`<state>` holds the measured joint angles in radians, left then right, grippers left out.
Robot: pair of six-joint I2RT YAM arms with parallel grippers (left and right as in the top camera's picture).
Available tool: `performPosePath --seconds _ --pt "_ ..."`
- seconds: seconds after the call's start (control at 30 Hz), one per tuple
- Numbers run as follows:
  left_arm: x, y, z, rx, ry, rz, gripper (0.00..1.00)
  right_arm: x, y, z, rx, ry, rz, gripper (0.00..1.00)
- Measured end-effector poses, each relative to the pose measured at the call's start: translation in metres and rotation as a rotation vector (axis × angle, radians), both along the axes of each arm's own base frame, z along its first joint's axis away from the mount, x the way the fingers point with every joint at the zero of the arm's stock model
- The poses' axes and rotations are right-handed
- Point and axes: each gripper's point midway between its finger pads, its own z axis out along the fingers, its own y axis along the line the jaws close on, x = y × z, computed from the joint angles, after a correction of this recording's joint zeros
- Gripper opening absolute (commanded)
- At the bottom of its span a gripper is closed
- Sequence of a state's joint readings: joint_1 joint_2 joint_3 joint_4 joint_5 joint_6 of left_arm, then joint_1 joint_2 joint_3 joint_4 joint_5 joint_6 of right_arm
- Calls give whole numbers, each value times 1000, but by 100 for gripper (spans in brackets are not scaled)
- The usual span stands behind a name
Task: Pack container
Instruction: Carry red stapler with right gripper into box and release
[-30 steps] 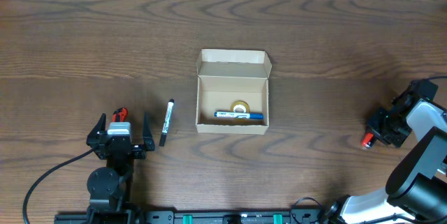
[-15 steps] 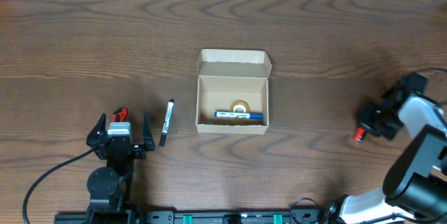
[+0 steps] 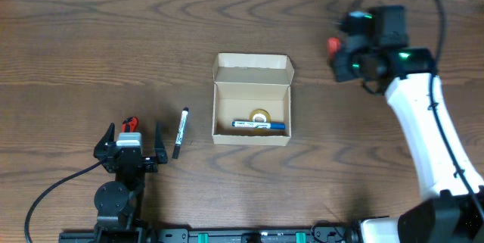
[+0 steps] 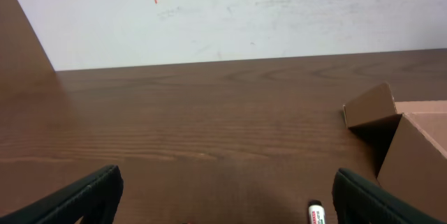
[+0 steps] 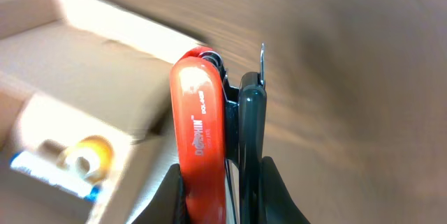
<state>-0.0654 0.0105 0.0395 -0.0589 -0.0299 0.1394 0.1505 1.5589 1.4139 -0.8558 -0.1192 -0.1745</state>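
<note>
Right gripper (image 3: 338, 54) clamps a red object (image 3: 332, 45) just right of the flap of the box (image 3: 236, 101). A second ago it sat low, far right of the box and nearer the robot. From overhead the box lies between the arms, opening upward, long axis left-right, flap on its far side. The blue marker (image 3: 259, 125) and tape roll (image 3: 260, 114) inside are unmoved. Left gripper (image 3: 132, 138) gapes wide left of the box, by a black marker (image 3: 181, 132). Its wrist view catches the box's corner at right. The right wrist view shows the fingers pinching the red object above the blurred box.

This is looking like a robotics lab: a wood-grain counter (image 3: 91, 38) is meeting a plain white wall (image 4: 279, 8), a black arm cable (image 3: 64, 180) trailing.
</note>
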Motion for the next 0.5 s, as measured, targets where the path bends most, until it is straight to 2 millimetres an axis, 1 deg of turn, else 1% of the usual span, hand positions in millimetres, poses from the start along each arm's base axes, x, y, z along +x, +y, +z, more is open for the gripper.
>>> performPosePath --seconds 0.07,0.13,0.2,0.3,0.37,0.5 --pt "0 0 0 0 0 0 95 -7 33 6 -46 -33 170 1" --pt "0 0 0 0 0 0 95 -20 60 4 -98 -45 341 1" --pt "0 0 0 0 0 0 95 -36 83 1 -152 -53 518 1" --pt "0 0 0 0 0 0 95 -56 108 -4 -232 -73 754 1" --pt "0 0 0 0 0 0 95 -68 119 -6 -272 -89 877 1" --pt "0 0 0 0 0 0 95 -82 137 -8 -313 -117 1035 1"
